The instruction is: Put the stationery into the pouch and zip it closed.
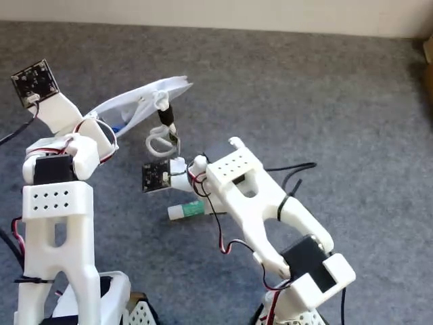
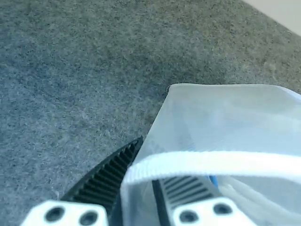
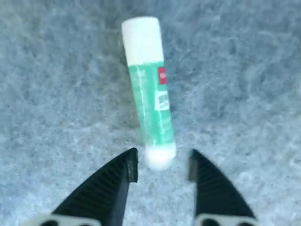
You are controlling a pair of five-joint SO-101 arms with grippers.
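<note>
DESK-TOP ROBOT TRIAL: Nearest the arm bases, the R gripper (image 3: pixel 162 160) hangs over a glue stick (image 3: pixel 149 89) that lies flat on the grey, carpet-like worktop (image 1: pixel 338 101). Its black fingers (image 3: pixel 113 183) are spread apart and grasp nothing. The stick's base end sits in the gap between the tips, w/ a sliver of worktop showing on either side, and the white cap points away from the gripper. Whether the tips touch the worktop can't be told. From the high view, the green body runs under the R arm's wrist and the cap end pokes out toward the L arm.

Just beyond, a white ring-shaped item (image 1: pixel 157 143) w/ a black stem rests between the R wrist and the pouch (image 1: pixel 145 101). The stem reaches up to the pouch's edge. What the item is, and whether it's attached to the pouch, can't be made out.

Farther back, the L gripper (image 2: pixel 150 165) is clenched on one end of the white, see-through pouch. One ridged finger is outside the wall, the other is seen through it, and the white edge band crosses both. From that grip the pouch stretches away toward the far side of the worktop, its mouth edge turned to the R arm. A small blue object (image 2: pixel 212 180) shows through the wall close to the L fingers.

At the far edge, a pale strip (image 1: pixel 203 12) borders the worktop.
</note>
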